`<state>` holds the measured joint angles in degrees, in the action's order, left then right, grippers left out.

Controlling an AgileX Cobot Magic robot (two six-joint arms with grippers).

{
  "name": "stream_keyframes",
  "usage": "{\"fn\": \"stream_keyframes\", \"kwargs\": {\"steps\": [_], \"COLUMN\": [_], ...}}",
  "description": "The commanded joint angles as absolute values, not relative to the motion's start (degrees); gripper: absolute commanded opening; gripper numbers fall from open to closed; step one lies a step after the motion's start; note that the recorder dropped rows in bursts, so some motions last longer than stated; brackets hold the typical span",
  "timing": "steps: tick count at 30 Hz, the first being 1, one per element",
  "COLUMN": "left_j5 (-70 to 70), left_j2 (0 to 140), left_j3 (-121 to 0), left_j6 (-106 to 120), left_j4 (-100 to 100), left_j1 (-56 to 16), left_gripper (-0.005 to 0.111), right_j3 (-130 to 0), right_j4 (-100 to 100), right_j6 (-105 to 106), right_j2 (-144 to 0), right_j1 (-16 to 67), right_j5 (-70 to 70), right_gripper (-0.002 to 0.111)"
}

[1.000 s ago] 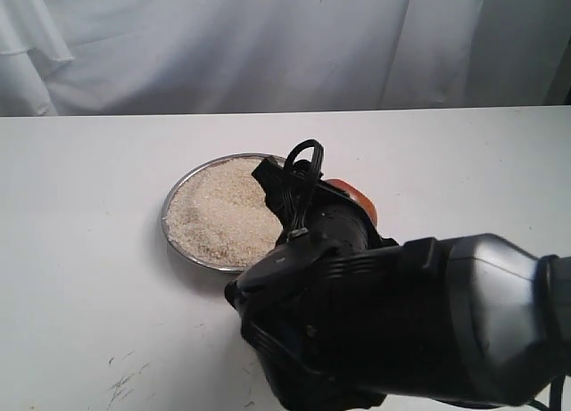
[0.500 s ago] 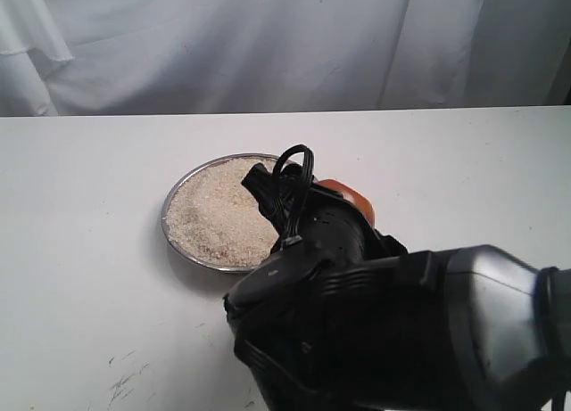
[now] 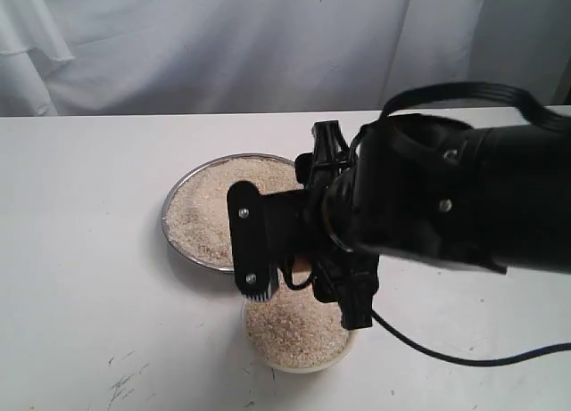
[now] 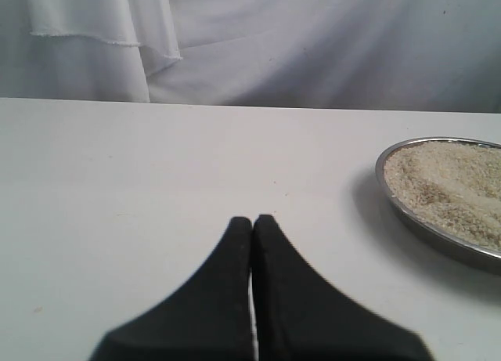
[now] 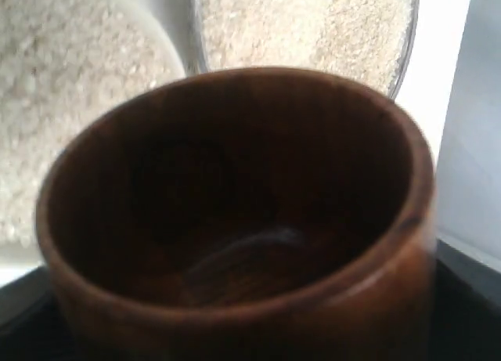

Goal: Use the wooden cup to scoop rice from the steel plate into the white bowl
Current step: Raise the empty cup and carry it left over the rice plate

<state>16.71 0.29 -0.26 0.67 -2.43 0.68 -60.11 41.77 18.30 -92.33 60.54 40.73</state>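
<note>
My right gripper [image 3: 302,282] is clamped on the cup [image 5: 235,220], which looks empty over the bowl [image 3: 299,368]; I'd level it, then dip into the rice [image 3: 210,210] on the plate [image 3: 166,217] beside the bowl.

Red-brn wooden cup [image 5: 235,212], dark inside, beige rice [image 3: 210,210], silver steel plate [image 4: 438,237], white bowl [image 3: 299,369]

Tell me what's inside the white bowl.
Rice fills the white bowl across the near part. The right hand, holding the empty wooden cup, covers the bowl's far side in the exterior view, so that part cannot be seen.
</note>
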Motion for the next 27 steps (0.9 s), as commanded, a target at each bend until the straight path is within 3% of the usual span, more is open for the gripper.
{"fn": "stream_keyframes", "kwargs": {"steps": [1, 11, 27], "left_j5": [16.3, 16.3, 16.3], "left_j2": [0.0, 0.0, 0.0], "left_j3": [0.0, 0.0, 0.0], "left_j6": [0.5, 0.5, 0.5], "left_j4": [-2.5, -2.5, -2.5], "left_j1": [0.6, 0.6, 0.6], "left_gripper": [0.0, 0.0, 0.0], "right_j3": [-60.5, -60.7, -85.7], "right_j4": [33.5, 21.0, 22.4], "right_j6": [16.9, 16.9, 43.4], "right_j2": [-91.3, -92.6, -118.2], "right_j1": [56.4, 44.1, 41.1], "right_j5": [31.8, 10.7, 17.7], "right_gripper": [0.0, 0.0, 0.0]}}
